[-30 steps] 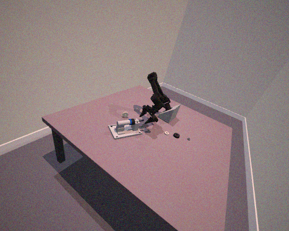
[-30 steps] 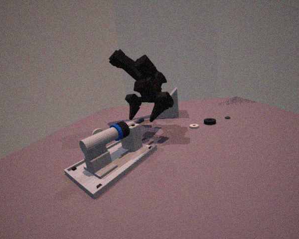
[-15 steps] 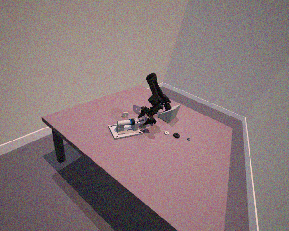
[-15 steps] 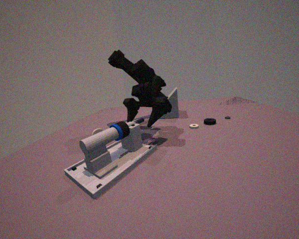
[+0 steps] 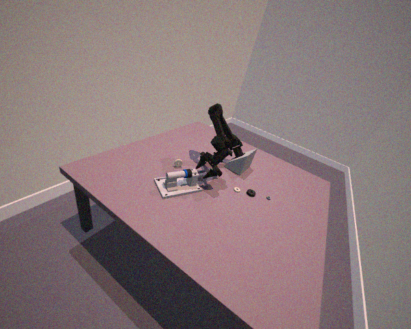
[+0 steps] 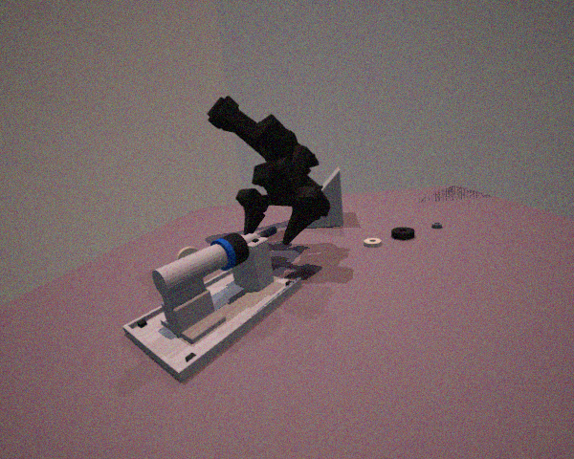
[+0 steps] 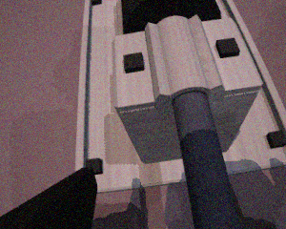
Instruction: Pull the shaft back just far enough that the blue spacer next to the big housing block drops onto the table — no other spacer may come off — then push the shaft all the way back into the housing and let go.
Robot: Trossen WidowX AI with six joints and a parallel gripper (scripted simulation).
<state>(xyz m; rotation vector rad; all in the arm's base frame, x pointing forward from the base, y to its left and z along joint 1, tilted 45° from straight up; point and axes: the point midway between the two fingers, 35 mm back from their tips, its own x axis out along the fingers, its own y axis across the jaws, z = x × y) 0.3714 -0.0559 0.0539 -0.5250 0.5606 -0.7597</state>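
The white housing (image 5: 175, 174) (image 6: 188, 272) stands on the base plate (image 6: 151, 340) (image 7: 83, 95). The blue spacer (image 5: 185, 173) (image 6: 228, 252) is on the shaft beside the housing, with a thicker black spacer (image 5: 189, 173) (image 6: 238, 251) between it and the smaller white support block (image 6: 254, 267) (image 7: 181, 57). The dark shaft end (image 6: 267, 230) (image 7: 200, 157) sticks out of that block. My gripper (image 5: 200, 172) (image 6: 267, 237) is open and empty, its fingers to either side of the shaft end. The wrist view shows only one finger; contact with the shaft cannot be made out.
A pale ring (image 5: 237, 189) (image 6: 372, 242), a black ring (image 5: 251, 192) (image 6: 402, 232) and a small grey part (image 5: 268, 197) (image 6: 436, 225) lie beyond the plate. A cream disc (image 5: 177, 162) (image 6: 186, 252) is behind the housing. A grey wedge (image 5: 241, 164) (image 6: 333, 202) stands near the arm.
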